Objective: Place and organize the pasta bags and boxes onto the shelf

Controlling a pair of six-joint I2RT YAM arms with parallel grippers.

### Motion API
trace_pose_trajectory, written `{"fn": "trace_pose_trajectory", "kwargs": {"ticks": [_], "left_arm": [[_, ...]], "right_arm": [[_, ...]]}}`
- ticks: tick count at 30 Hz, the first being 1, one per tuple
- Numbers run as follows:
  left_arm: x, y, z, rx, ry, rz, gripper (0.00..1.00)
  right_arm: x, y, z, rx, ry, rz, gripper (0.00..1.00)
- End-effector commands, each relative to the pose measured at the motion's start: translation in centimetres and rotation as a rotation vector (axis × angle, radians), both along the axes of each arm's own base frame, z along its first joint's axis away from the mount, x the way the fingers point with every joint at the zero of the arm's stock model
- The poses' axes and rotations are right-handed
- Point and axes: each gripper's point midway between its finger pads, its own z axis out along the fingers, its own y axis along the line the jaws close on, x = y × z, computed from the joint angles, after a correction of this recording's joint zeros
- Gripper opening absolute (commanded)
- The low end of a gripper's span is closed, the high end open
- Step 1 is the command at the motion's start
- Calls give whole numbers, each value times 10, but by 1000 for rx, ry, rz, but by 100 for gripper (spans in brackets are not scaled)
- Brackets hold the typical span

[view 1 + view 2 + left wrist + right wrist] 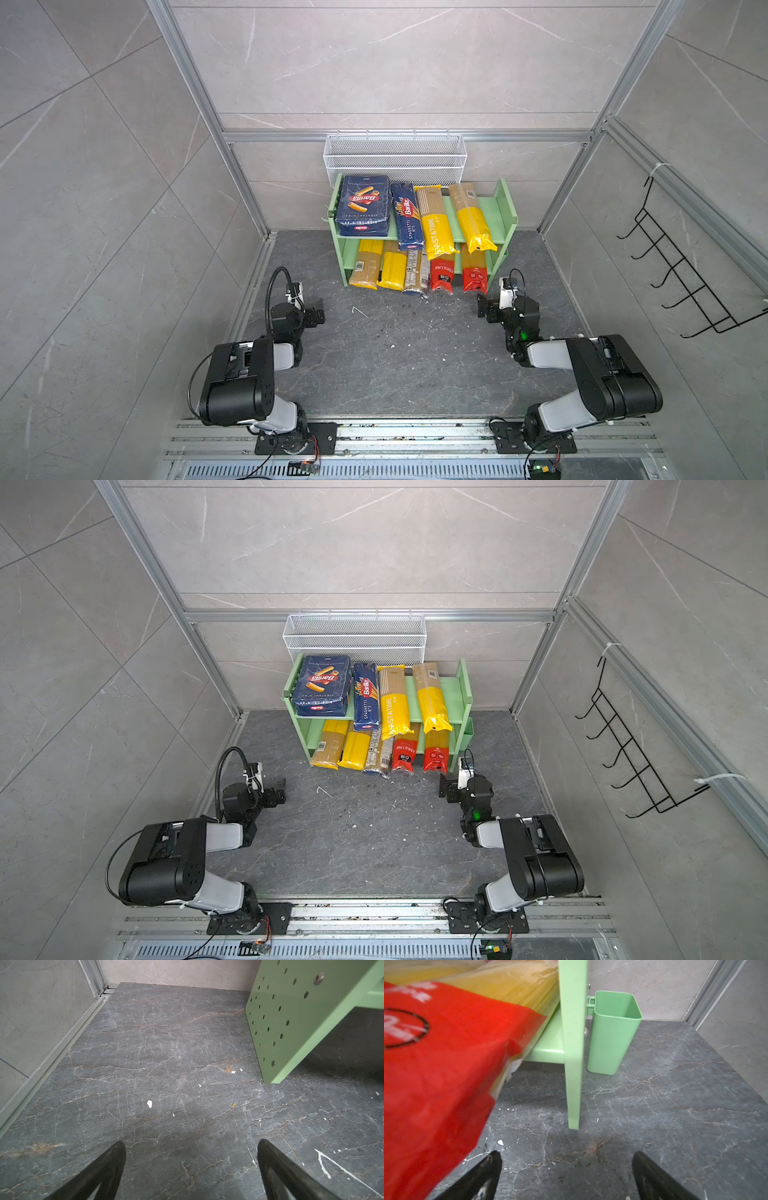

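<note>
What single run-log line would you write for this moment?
shelf: boxes and bags loaded | left gripper: open, empty | right gripper: open, empty

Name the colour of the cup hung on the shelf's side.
The cup is pale green; the right wrist view shows it best.

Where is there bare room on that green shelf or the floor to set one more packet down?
Top tier of the shelf: a bare strip between the rightmost yellow bag and the side panel. The floor between left pincer and right pincer is bare. The lower tier is packed with bags.
</note>
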Motion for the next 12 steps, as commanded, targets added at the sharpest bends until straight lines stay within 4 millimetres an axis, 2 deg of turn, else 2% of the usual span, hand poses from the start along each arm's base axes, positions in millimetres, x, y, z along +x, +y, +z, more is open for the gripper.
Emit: {"fn": "trace_pose_trajectory", "kwargs": {"ticks": [1,12], "left_arm": [[9,-2,14,-8,-43,-17,100],[9,-2,14,-7,-42,-17,100]], "right_arm": [[4,3,2,-10,-2,18,99],[4,3,2,-10,-2,19,99]]}}
